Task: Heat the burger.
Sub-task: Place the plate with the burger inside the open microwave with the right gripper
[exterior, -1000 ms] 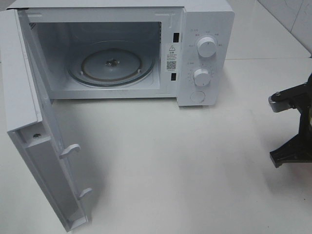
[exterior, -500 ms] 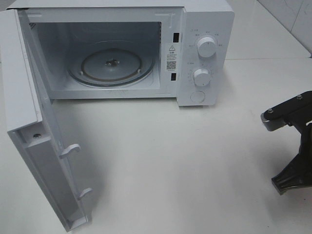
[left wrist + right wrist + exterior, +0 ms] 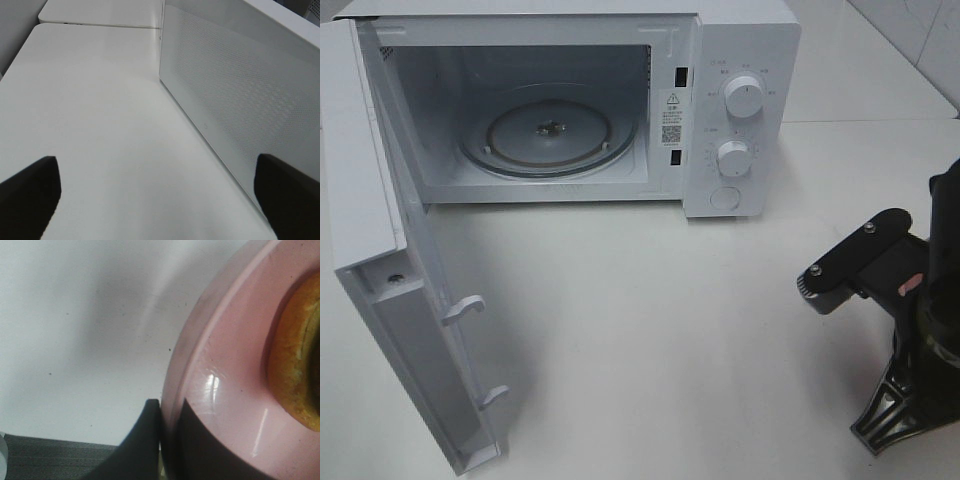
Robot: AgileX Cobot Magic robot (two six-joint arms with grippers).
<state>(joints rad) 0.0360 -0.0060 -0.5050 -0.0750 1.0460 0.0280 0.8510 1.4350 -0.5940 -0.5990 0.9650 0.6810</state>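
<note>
Burger just past right jaws, clamped on pink dish; left jaws apart.

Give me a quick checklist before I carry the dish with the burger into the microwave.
1. The microwave door is swung wide open: ok.
2. The glass turntable is bare: ok.
3. The right gripper grips the pink dish: ok. One finger sits close on each side of the rim.
4. The burger sits squarely on the dish: cannot tell. Only an edge of the bun shows.
5. The left gripper is out of the way: ok. It is open, beside the door's mesh face.
6. The dish shows in the high view: not ok. Only a bit of its rim shows.
</note>
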